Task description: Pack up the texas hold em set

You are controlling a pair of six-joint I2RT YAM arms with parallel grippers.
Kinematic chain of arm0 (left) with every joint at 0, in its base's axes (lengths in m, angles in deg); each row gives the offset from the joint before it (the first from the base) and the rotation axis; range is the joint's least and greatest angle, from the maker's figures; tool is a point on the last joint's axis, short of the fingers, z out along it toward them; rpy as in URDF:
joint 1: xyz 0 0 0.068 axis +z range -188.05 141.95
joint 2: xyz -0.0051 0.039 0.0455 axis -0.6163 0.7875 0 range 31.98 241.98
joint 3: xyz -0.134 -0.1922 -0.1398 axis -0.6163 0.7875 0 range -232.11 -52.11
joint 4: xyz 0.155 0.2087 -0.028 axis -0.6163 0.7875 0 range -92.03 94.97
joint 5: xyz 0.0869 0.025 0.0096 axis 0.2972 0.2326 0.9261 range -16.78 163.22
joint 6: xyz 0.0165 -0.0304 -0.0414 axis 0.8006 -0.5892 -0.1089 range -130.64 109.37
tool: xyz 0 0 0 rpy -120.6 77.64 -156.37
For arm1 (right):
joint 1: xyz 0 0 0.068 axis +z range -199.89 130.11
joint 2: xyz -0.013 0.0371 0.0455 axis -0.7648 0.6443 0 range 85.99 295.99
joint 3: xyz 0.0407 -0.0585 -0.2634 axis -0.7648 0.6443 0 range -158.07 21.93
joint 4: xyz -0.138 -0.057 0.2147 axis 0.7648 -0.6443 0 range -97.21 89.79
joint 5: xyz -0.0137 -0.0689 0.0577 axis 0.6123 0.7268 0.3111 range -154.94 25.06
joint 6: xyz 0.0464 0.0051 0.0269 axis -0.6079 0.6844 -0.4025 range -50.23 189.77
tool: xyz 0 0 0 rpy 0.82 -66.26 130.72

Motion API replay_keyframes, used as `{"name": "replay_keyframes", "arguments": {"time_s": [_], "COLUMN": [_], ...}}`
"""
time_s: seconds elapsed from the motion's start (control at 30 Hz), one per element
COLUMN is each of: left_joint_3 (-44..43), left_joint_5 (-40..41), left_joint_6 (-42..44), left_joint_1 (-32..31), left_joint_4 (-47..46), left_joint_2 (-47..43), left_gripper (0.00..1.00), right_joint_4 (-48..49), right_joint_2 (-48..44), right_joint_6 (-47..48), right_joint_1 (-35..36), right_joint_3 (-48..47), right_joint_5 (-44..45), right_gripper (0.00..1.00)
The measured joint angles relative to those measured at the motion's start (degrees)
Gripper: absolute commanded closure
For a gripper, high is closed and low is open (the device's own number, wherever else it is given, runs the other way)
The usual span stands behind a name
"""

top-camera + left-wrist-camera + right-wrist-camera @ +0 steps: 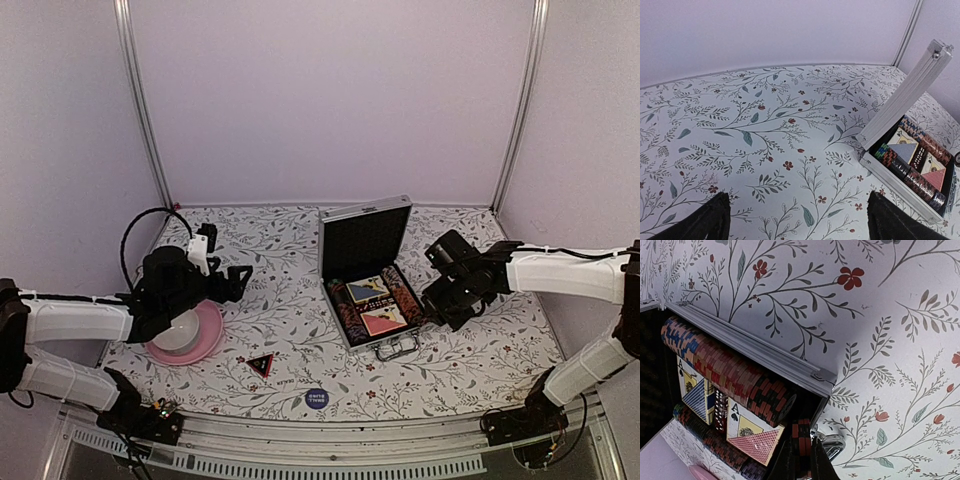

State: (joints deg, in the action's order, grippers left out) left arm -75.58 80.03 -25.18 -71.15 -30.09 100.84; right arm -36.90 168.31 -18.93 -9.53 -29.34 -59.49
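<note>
My left gripper (238, 280) hangs wide open and empty by the pink plate (210, 345), elbow bent, free for the loose triangle (261, 364) and blue disc (316, 398). The case (365, 240) stands open mid-table, lid up. My right gripper (435, 303), wrist tipped down, pinches a few chips (801, 437) at its right edge, probably to slot them in.

Between the dark fingers of the right claw (802, 461) sit poker chips (801, 432) striped red and black. Left of it, the silver case (755, 347) holds chip rows (730, 372) banded blue, red and black, and card decks (756, 445) backed in red or blue lattice. The tablecloth (880, 340) ahead of the claw is white with grey-green sprigs and red flowers.
</note>
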Motion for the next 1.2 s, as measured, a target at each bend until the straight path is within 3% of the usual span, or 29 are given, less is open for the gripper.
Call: {"name": "replay_keyframes", "arguments": {"time_s": [1.2], "left_joint_3": [0.0], "left_joint_5": [0.1], "left_joint_6": [0.9], "left_joint_1": [0.0], "left_joint_4": [0.3], "left_joint_2": [0.2], "left_gripper": [0.04], "right_joint_4": [1.8], "right_joint_2": [3.9], "right_joint_6": [-5.2], "right_joint_1": [0.9], "right_joint_3": [-3.1], "right_joint_5": [0.2], "right_gripper": [0.98]}}
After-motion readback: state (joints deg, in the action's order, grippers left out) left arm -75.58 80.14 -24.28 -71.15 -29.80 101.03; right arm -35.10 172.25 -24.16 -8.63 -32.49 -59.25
